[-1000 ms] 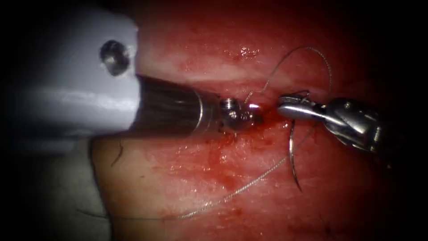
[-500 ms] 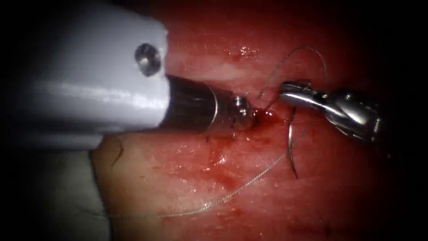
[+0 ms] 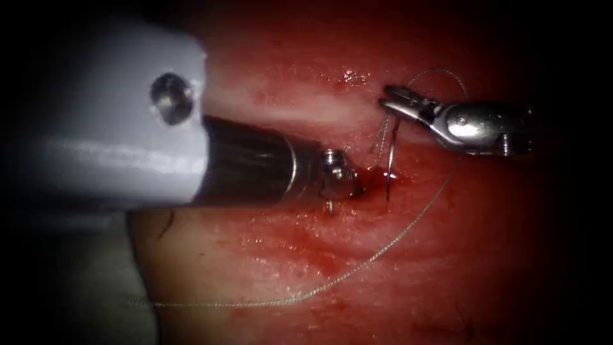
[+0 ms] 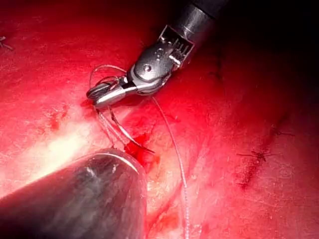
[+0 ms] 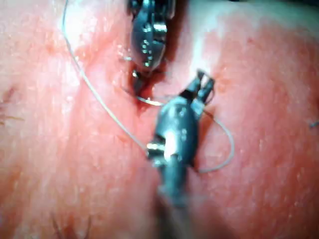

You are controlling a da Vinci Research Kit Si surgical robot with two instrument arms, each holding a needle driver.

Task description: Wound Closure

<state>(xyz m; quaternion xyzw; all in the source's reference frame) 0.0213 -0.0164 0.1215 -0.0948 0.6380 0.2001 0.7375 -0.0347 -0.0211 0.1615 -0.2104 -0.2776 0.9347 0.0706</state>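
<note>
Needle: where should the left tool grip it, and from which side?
Likely the bare mid-curve of the needle, below the right tool, whose jaws are shut on its upper end. Approach from the cut's left, where the left tool sits; what it holds is unclear. The needle hangs near upright, its point at the red fluid, perhaps in the tissue.

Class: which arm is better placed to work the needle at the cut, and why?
Right. Its tool has the fingers shut on the needle near its thread end, point down by the red fluid; whether it has entered the tissue is unclear. The left tool rests there, off the needle.
</note>
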